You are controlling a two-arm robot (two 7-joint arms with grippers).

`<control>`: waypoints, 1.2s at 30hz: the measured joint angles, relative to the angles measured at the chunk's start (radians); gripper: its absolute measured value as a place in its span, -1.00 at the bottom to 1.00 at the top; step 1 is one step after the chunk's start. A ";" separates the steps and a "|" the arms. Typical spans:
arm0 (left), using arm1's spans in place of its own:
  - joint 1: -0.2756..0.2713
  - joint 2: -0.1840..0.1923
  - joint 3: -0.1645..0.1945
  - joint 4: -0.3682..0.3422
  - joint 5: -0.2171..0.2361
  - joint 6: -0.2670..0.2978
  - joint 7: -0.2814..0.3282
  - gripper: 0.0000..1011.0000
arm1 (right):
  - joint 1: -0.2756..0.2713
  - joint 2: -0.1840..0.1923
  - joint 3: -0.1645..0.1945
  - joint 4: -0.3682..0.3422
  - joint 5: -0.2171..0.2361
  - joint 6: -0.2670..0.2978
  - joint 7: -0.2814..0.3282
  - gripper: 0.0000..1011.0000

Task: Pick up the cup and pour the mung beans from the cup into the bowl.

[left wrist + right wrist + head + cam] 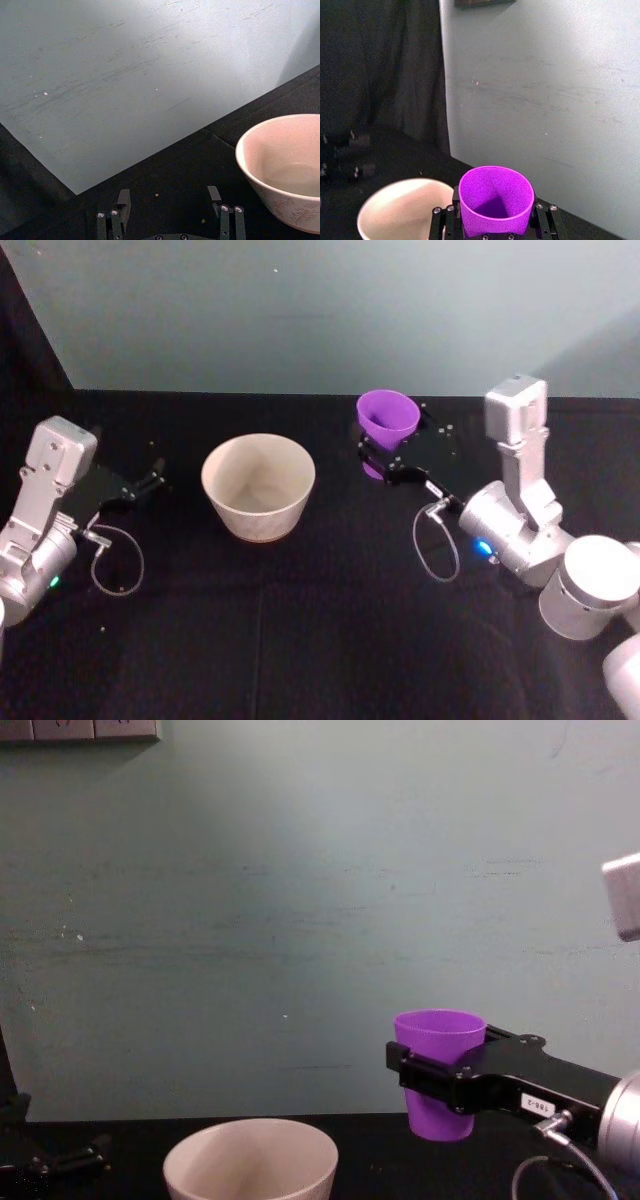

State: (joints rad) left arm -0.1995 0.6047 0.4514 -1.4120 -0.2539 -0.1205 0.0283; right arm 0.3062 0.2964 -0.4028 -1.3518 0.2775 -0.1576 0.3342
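1. The black surface (300, 640) lies under both hands.
2. The wide cream-white round bowl (262, 523) stands between the hands, touching neither.
3. The left hand (155, 476) sits released and empty, near the bowl.
4. The right hand (435, 1072) is grasping the small purple plastic cup (388, 418), which stands upright between its fingers (400, 1062).

The silver-grey, cylinder-jointed left arm (40, 525) at eight o'clock matched the right arm (515, 525) at four, with its looped grey cable (436, 508) and black, screw-studded right gripper (495, 220).

Purple cup (388, 418) upright — rt of bowl (262, 518)
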 joint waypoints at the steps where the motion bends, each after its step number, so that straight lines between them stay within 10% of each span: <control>1: 0.000 0.000 0.000 0.000 0.000 0.000 0.000 0.98 | 0.004 0.004 -0.006 -0.006 -0.020 0.008 -0.006 0.45; 9: 0.000 0.000 0.000 0.000 0.000 0.000 0.000 0.98 | 0.075 0.038 -0.089 -0.062 -0.252 0.110 -0.058 0.45; 36: 0.000 0.000 0.000 0.000 0.000 0.000 0.000 0.98 | 0.332 0.016 -0.353 -0.033 -0.756 0.298 0.057 0.45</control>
State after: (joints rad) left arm -0.1995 0.6047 0.4514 -1.4120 -0.2539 -0.1205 0.0283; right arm 0.6385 0.3127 -0.7559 -1.3849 -0.4783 0.1401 0.3910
